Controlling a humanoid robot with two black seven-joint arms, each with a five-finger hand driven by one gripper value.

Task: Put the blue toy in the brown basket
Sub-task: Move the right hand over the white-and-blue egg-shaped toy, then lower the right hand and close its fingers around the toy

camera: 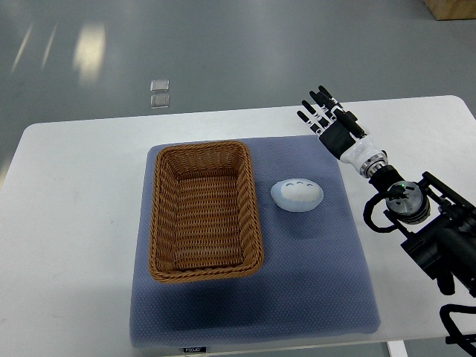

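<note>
Approach stage, judging by right hand with fingers spread and holding nothing, well apart from blue toy lying on grey mat just beside empty brown basket; next, reach down-left, grasp toy, lift over rim.

Woven wicker basket; textured cloth mat; smooth matt toy.
</note>
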